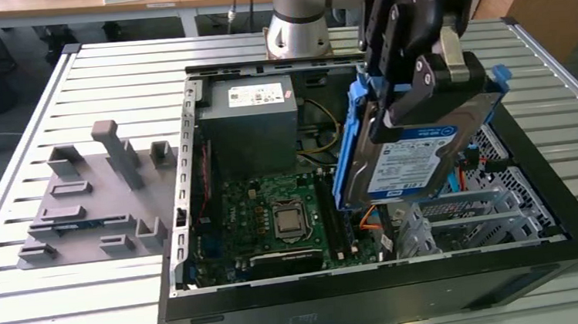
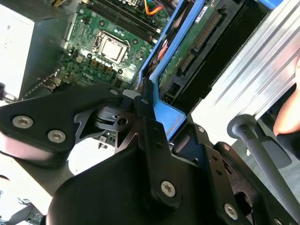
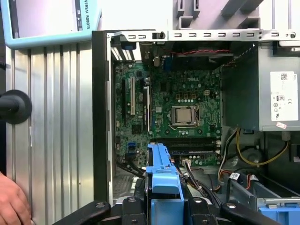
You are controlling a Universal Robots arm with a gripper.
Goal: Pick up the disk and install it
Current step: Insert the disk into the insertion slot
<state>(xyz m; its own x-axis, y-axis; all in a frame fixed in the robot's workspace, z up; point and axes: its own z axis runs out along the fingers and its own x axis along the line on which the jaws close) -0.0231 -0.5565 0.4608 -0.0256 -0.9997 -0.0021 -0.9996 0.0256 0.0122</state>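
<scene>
- Nearest the lens in both wrist views, the gripper (image 2: 149,110) is clenched on the disk (image 1: 418,163), its black fingers (image 1: 397,60) pinching it across its thickness.
- The table (image 1: 73,303) is ribbed aluminium, pale and hard.
- The computer case (image 1: 382,298) lies on it with its side open. It is black sheet metal with sharp folded rims.
- The grey fixture (image 1: 96,200), matte plastic with upright posts and slots, lies just beside the case on the exterior view's left.
- The motherboard (image 1: 272,210) is green and crowded with slots, around a square silver processor socket (image 1: 288,220).
- The power supply (image 1: 250,126) is a plain grey metal box with a white sticker.
- The disk hangs tilted, nearly on edge, above the case, over the perforated drive cage (image 1: 479,220) on the exterior view's right.
  - It looks dense, rigid and smooth-skinned.
  - Its bare circuit board (image 2: 197,42) is likely fragile.
  - The bracket's sides seem the safest hold, though the plastic may flex.
</scene>
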